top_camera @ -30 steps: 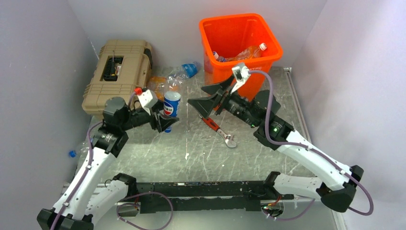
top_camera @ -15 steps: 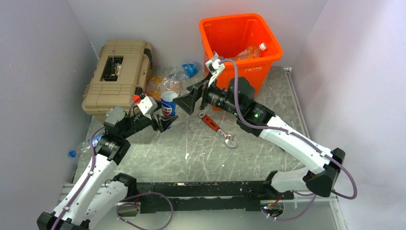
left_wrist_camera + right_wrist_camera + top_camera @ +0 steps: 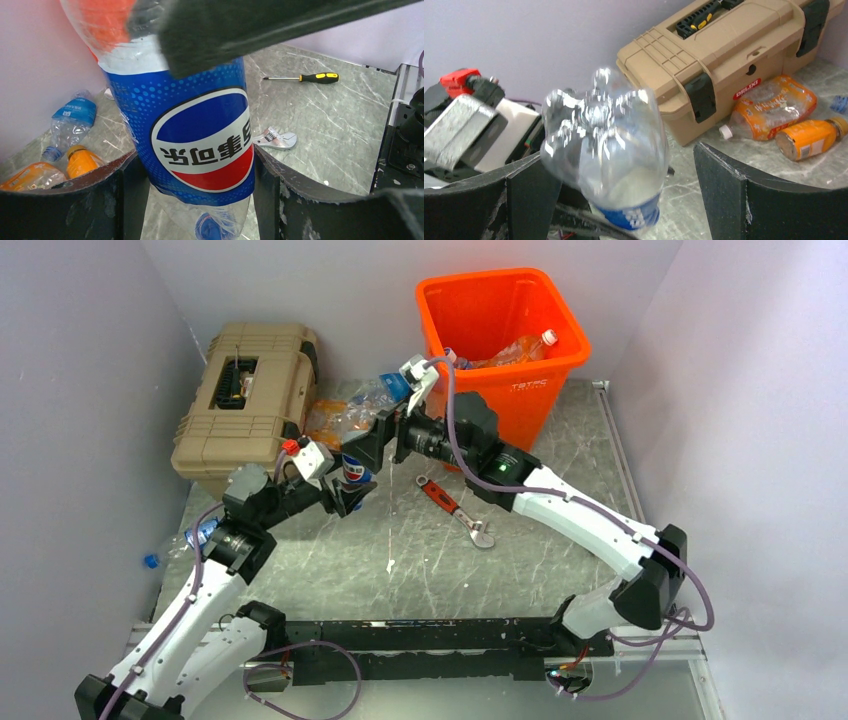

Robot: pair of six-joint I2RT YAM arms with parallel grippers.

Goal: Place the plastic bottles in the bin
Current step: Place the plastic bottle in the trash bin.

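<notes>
Grey marbled desk [image 3: 400, 555] lies under both arms; left claw [image 3: 200, 175] clamps the Pepsi bottle [image 3: 200, 132] by its label, presenting the clear base; right claw [image 3: 629, 185], spread wide, straddles that base without touching, probably for a handover; orange bin [image 3: 530, 390] stands just behind the right claw.

The whole worktop [image 3: 400, 560] is overlooked from above and behind; one bottle [image 3: 200, 135] is framed closely, from different sides, by both wrist cameras.
</notes>
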